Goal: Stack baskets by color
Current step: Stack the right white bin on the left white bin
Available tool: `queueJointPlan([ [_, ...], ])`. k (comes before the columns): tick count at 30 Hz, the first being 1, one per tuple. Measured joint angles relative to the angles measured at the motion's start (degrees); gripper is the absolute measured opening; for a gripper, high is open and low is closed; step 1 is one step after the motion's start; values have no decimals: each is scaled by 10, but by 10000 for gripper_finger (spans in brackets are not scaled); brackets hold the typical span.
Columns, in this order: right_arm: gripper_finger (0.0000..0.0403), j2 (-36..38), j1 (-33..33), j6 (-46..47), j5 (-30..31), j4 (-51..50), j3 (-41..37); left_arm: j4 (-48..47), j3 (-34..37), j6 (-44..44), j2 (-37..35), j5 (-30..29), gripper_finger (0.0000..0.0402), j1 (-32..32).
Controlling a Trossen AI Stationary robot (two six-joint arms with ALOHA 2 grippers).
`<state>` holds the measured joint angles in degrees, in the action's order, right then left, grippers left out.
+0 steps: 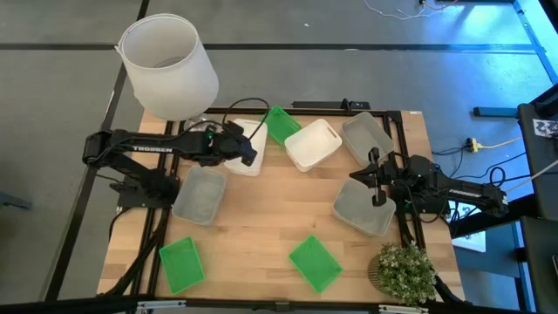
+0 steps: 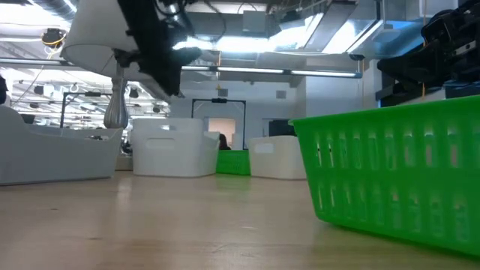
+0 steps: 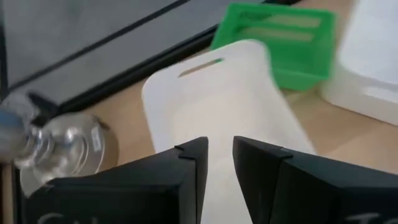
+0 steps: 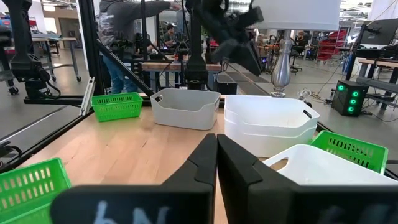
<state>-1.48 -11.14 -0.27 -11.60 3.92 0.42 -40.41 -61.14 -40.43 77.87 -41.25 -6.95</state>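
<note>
My left gripper hovers open just above a white basket at the back of the table; nothing sits between its fingers. From the right wrist view this is a stack of two white baskets. A third white basket lies to its right, with a green basket behind them. Grey baskets lie at the left, back right and right. Two more green baskets rest near the front edge. My right gripper is shut and empty, above the right grey basket.
A big white lampshade on a glass base stands at the back left corner. A small potted plant sits at the front right corner. Bare wood shows in the table's middle. People stand in the room beyond.
</note>
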Motion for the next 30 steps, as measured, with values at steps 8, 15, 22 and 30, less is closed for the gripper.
queueJointPlan([
  [8, 13, 0, 0, 0, 0, 0, 0, -9, -15, 106, -13, -3, 68, 104],
  [15, 13, 0, 0, 0, 0, 0, 0, -15, -16, 105, -11, -1, 65, 224],
  [22, 13, 0, 0, 0, 0, 0, 0, -16, -16, 52, -11, -9, 65, 348],
  [30, 13, 0, 0, 0, 0, 0, 0, -16, -16, -6, -11, -12, 65, 463],
])
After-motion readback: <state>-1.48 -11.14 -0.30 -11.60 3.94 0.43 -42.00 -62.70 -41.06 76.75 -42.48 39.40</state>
